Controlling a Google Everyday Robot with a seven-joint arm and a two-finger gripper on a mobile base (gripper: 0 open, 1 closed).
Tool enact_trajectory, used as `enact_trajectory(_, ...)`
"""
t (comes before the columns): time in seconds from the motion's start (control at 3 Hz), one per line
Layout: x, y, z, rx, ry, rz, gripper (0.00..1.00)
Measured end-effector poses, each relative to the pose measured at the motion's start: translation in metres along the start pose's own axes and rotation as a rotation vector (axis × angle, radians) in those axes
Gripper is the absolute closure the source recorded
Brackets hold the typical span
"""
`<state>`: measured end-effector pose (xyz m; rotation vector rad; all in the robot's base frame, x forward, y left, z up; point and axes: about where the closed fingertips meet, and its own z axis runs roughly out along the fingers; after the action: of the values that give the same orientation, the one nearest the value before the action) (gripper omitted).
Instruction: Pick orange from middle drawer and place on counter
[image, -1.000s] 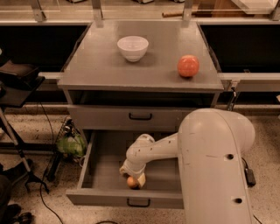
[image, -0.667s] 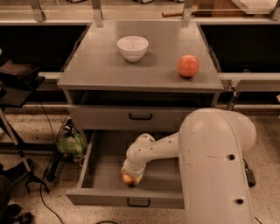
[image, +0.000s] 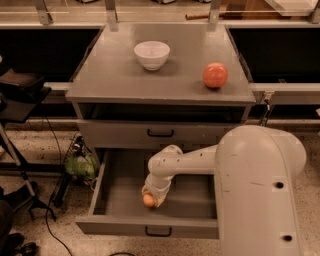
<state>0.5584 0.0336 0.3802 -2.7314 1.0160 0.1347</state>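
The middle drawer (image: 120, 200) stands pulled open below the counter (image: 120, 82). The orange (image: 148, 201), small and yellow-orange, is low over the drawer floor near its front, left of the middle. My gripper (image: 150, 199) reaches down into the drawer from the white arm (image: 200, 162), and its fingers hug the orange from both sides. The gripper hides part of the fruit. The drawer's black handle (image: 158, 231) shows on its front.
A white bowl (image: 152, 54) and a larger red-orange ball (image: 215, 75) sit on the counter. The grey drawer front above (image: 160, 134) is closed. My bulky white arm base (image: 260, 195) covers the drawer's right side. A green bag (image: 80, 165), cables and a black stand are on the left.
The gripper has come down over the orange and closed around it. Orange and gripper have shifted slightly up within the drawer.
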Motion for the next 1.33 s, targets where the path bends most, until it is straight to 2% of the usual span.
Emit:
enact_trajectory(0.33, 0.000, 0.001, -0.045, 0.019, -0.051, 0.026, 1.00)
enact_trajectory(0.67, 0.000, 0.011, -0.105, 0.048, -0.036, 0.031, 1.00)
enact_trajectory(1.0, 0.000, 0.032, -0.175, 0.082, 0.006, 0.053, 1.00)
enact_trajectory(1.33, 0.010, 0.038, -0.252, 0.120, 0.061, 0.067, 1.00)
